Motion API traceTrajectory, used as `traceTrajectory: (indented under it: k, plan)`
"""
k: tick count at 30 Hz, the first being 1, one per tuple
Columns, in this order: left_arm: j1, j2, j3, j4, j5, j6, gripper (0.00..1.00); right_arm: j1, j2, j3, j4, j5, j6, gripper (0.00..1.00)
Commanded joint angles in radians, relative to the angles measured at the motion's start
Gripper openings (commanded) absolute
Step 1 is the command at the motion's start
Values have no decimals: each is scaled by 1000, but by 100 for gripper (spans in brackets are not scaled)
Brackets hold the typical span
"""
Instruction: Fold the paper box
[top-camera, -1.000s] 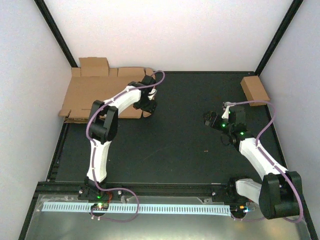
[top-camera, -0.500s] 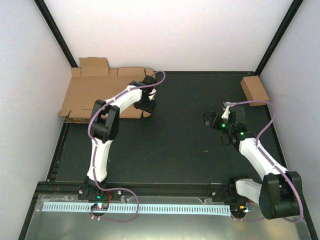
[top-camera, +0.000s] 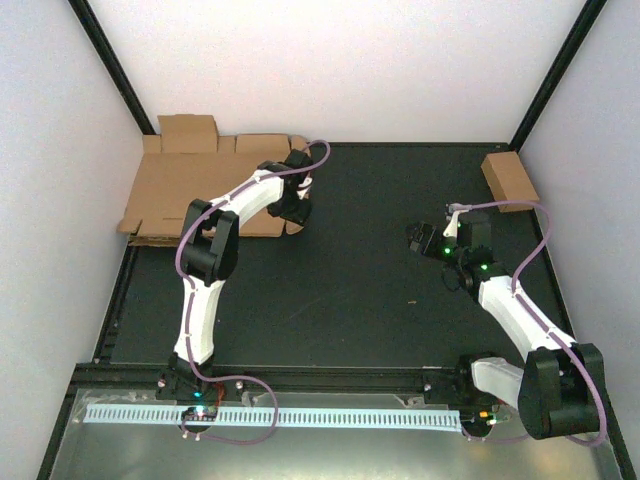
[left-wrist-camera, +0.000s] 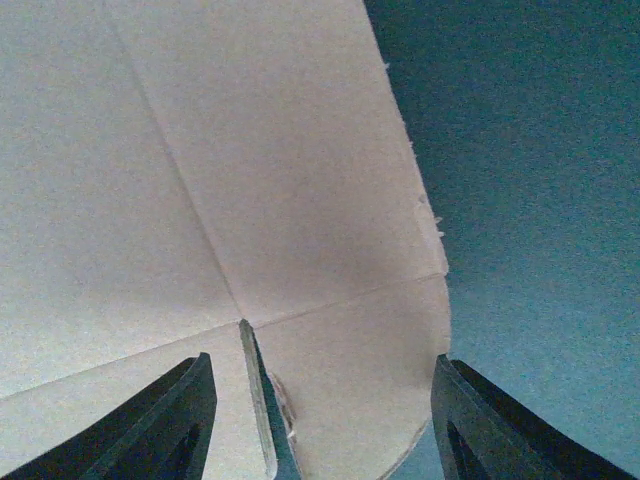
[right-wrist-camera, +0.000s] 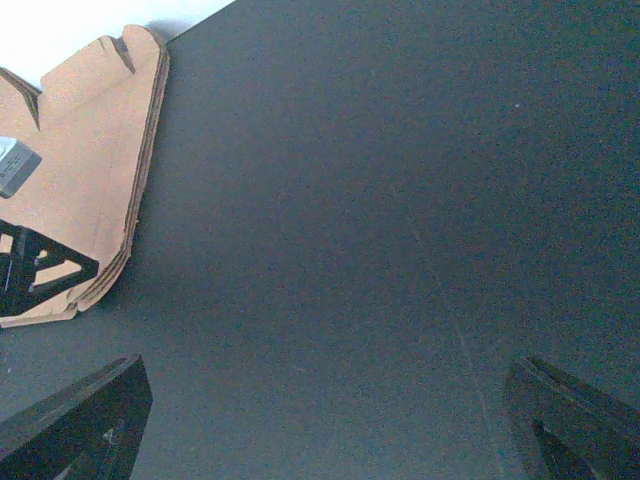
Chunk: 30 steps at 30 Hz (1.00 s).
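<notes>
Since the paper box (top-camera: 195, 190) lies mostly flat and unfolded in the far left corner of the table (top-camera: 380, 300), with its long axis along the far edge, the coming move turns on its near right corner, the one part a tool is at. The box is a single sheet of plain brown corrugated card with tabs and notches cut along its far and left sides. One panel at the far edge appears raised in the top view.

In the left wrist view, scored creases cross the sheet and meet just above a rounded flap with a short slit beside it. The left gripper (top-camera: 293, 215) hangs directly over that corner, and the rest of the sheet runs away from it toward the left edge and the far edge. Its fingers (left-wrist-camera: 180, 420) stand apart at a middling width on either side of the rounded flap, gripping nothing. Whether they touch the card I cannot tell.

The right gripper (top-camera: 418, 238) is spread wide over bare table in the right half, well apart from the sheet, which lies to its left. So the left arm is plainly the nearer one. A small closed brown box (top-camera: 510, 178) sits by the far right corner.
</notes>
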Motion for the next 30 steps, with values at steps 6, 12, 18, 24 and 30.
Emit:
traceTrajectory:
  k: [6, 12, 18, 24, 30]
  plan:
    - [-4, 44, 74, -45, 32, 9, 62, 4, -17, 28, -1, 4, -9, 100]
    - [-4, 51, 79, -52, 31, 10, 64, 4, -20, 29, -2, 6, -8, 100]
    - [-4, 48, 77, -52, 16, 6, 61, 4, -21, 29, -2, 6, -9, 100]
    - [-4, 48, 78, -52, 38, 8, 69, 4, -19, 27, -2, 3, -9, 100]
    - [-4, 50, 84, -53, 25, 3, 67, 4, -19, 27, -2, 3, -10, 100]
